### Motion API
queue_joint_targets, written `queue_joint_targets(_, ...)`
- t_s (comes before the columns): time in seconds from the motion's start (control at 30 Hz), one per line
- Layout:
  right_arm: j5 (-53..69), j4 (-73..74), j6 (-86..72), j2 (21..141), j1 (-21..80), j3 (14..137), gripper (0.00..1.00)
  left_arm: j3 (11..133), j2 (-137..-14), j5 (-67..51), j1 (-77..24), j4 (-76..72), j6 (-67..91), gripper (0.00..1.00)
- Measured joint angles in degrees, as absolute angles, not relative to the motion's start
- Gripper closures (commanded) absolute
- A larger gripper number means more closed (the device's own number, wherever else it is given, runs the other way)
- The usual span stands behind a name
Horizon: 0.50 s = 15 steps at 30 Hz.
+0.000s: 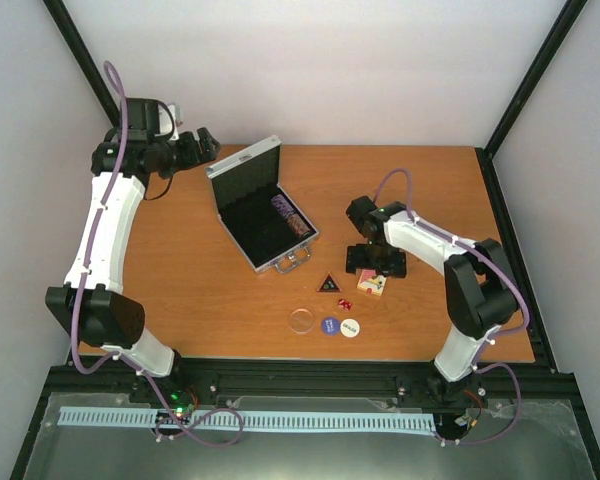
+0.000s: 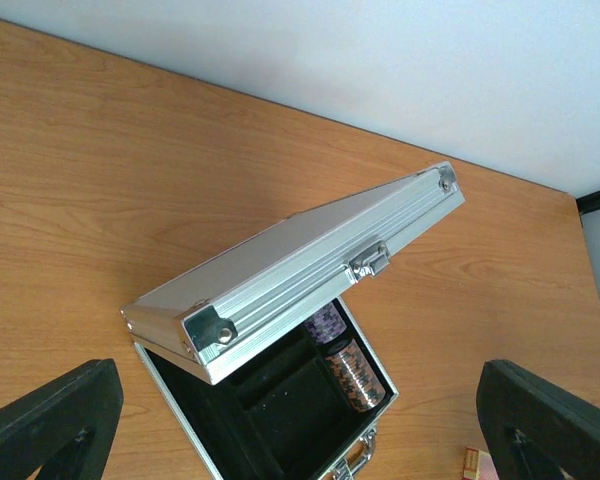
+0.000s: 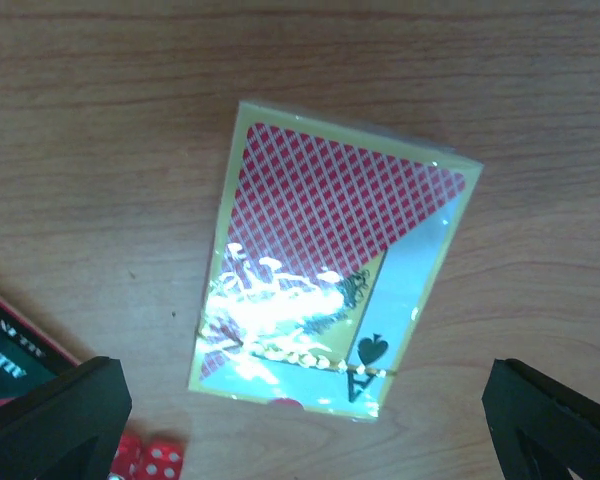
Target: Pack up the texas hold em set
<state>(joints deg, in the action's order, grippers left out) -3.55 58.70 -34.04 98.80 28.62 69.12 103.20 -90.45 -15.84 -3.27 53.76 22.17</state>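
Aluminium case [image 1: 260, 205] – open at rear-left of table [image 1: 440, 190], chip stacks [image 1: 292, 217] inside. Left gripper [image 1: 200, 143] beside the lid, jaws spread. Card box [image 3: 330, 270] lies flat below the wide-open right gripper [image 1: 374, 265] – untouched. Adjacent: black triangle [image 1: 328, 284], red dice [image 1: 345, 304], three discs [image 1: 329, 325].

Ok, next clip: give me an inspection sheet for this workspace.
Surface: wooden table, no spills seen.
Job's things: silver case open, lid raised, chip stacks inside; card box, black triangle, red dice and clear, blue and white discs lie outside on the table.
Clutter: nothing seen.
Grippers: left gripper open, empty, up behind the case; right gripper open, over the card box, not gripping it.
Cables: purple cables run along both arms, off the items.
Surroundings: white walls, black frame posts.
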Motion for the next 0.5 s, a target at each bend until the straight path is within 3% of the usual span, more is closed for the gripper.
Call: queue_joint_targets(0.5,-4.3,54.3,-40.4,103.7,26.2,69.9,0.08,102.8,-89.6,-16.3,-3.3,53.8,22.3,0.0)
